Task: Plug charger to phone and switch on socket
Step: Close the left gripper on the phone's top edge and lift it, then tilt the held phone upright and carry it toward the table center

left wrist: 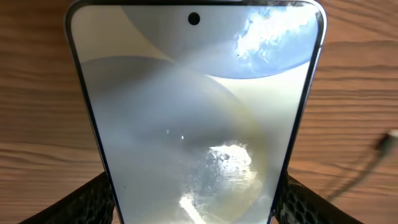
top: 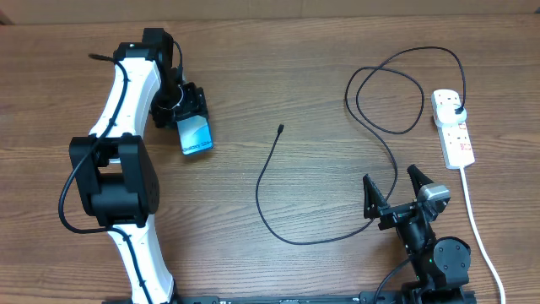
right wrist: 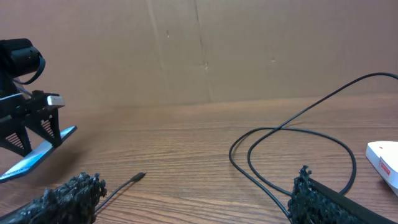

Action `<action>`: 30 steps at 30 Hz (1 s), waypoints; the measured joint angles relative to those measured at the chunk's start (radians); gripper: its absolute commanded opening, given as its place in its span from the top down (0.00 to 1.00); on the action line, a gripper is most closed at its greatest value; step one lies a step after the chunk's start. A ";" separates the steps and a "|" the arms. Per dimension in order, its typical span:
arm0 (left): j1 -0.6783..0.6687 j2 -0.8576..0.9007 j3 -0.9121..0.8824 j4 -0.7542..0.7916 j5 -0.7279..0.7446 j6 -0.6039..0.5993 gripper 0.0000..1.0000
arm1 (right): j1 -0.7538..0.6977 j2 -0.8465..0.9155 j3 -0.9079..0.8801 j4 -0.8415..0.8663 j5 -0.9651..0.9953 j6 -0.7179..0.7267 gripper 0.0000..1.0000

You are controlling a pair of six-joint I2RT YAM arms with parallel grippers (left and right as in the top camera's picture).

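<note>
At left-centre of the table (top: 287, 51), phone (top: 196, 137) is clamped by its side edges in the left gripper (top: 189, 121). A finger (left wrist: 93, 199) sits on each edge and the screen faces up. Right wrist view shows it lifted clear of the wood and tilted. Charger (top: 258, 184) lies loose mid-table. Its tip (top: 280, 128) is free, right of the phone and well apart from it. The cable sweeps down and right, passes the right gripper (top: 390, 179), loops, then ends at the white plug (top: 456, 110) seated in the socket (top: 456, 139) at far right. Can't tell the switch position. White cord (top: 477, 224) runs from the socket toward the near edge. Right gripper is spread wide and empty, over the cable near the loop; can't tell if it touches the cable.
</note>
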 measured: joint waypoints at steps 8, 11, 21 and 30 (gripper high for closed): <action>0.000 0.000 0.000 -0.023 0.281 -0.127 0.37 | 0.000 0.000 0.000 0.000 0.000 0.000 0.00; 0.000 0.000 0.000 -0.053 0.408 -0.174 0.38 | 0.000 0.000 0.000 0.000 0.000 0.000 0.00; -0.006 0.000 0.003 -0.221 0.609 -0.277 0.42 | 0.000 0.000 0.000 0.000 0.000 0.000 0.00; -0.027 0.000 0.003 -0.332 0.681 -0.304 0.44 | 0.000 0.000 0.000 0.000 0.000 0.000 0.00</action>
